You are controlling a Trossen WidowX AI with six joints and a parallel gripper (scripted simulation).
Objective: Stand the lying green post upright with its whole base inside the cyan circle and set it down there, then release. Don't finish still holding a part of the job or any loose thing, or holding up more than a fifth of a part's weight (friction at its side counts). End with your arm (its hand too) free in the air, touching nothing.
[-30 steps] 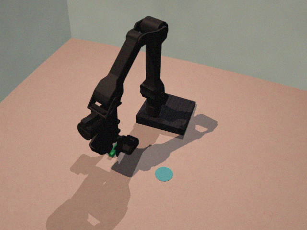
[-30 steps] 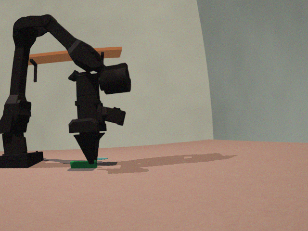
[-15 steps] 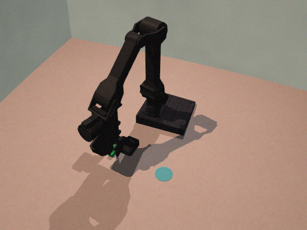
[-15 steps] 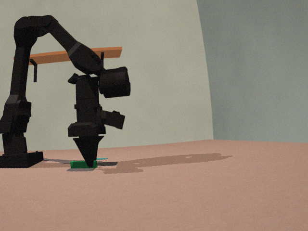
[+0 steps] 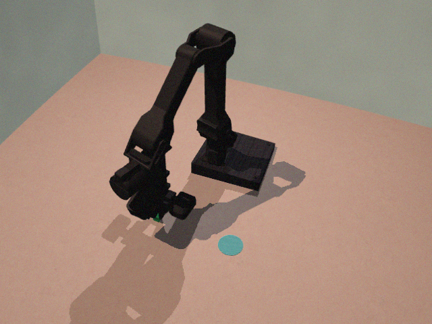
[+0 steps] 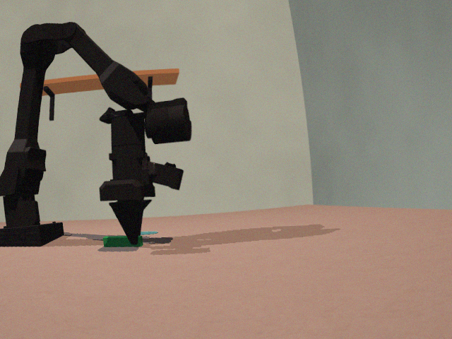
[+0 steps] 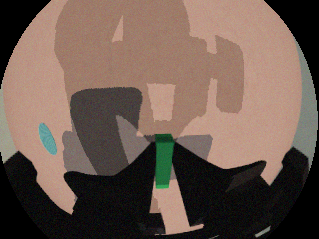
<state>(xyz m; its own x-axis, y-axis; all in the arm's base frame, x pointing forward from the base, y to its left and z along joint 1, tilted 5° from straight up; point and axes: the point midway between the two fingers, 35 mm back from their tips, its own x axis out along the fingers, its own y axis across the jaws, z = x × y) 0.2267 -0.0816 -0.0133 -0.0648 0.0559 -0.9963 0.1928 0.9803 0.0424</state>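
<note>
Lying flat on the pinkish floor [image 6: 292, 284], the green post [image 6: 116, 241] is seen in the exterior view with the gripper [image 6: 132, 236] lowered onto its right end, the fingertips reaching down to floor level. In the wrist view the post [image 7: 162, 161] runs from 12 to 6 o'clock between the two dark fingers, which press against its long sides; the gripper is clenched on the post. Only a small green sliver of the post [image 5: 157, 218] is shown in the top view, the rest being hidden beneath the wrist.

The cyan circle [image 5: 230, 245] is marked on the floor apart from the post, at about 4 o'clock from the gripper [image 5: 156, 215] in the top view, and at 9 o'clock near the edge of the wrist view [image 7: 47, 138]. In the exterior view it is glimpsed as a thin cyan strip [image 6: 150, 232] just behind the fingers.

The arm [image 5: 181, 76] is folded over in a high arch from its dark base plate [image 5: 265, 146], which is set at roughly 2 o'clock from the gripper in the top view. An orange shelf [image 6: 166, 75] is fixed to the pale wall behind the arm. Broad shadows of the arm are cast across the floor.
</note>
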